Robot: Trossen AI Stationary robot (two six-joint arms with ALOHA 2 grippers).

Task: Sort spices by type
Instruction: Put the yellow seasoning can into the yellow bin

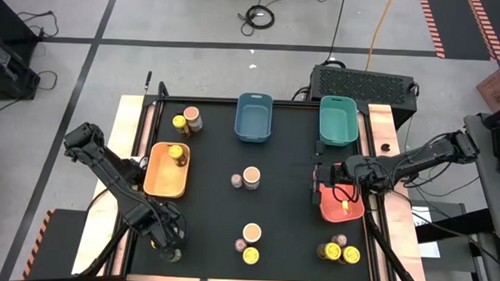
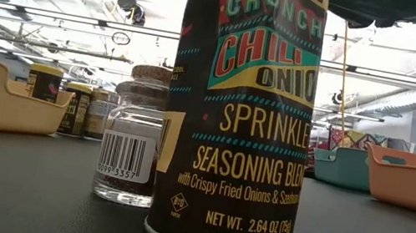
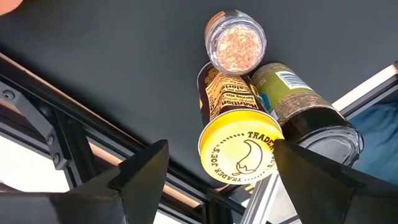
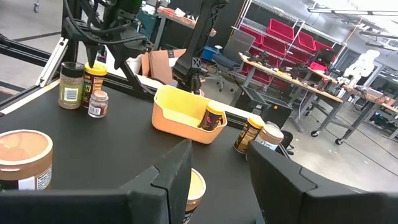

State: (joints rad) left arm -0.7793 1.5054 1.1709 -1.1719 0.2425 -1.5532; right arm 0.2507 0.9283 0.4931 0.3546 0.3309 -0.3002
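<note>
1. The yellow-lidded jar [image 3: 239, 155] stands upright on the surface directly below the left pincer [image 3: 217, 171], between its open fingers, seemingly ungripped.
2. The right pincer [image 1: 318, 184], part open and empty, waits over the red bin [image 1: 347, 212], well apart.

You get bright, even ceiling light, glare blowing out the low view's background, and blurred jaws in wrist views.
</note>
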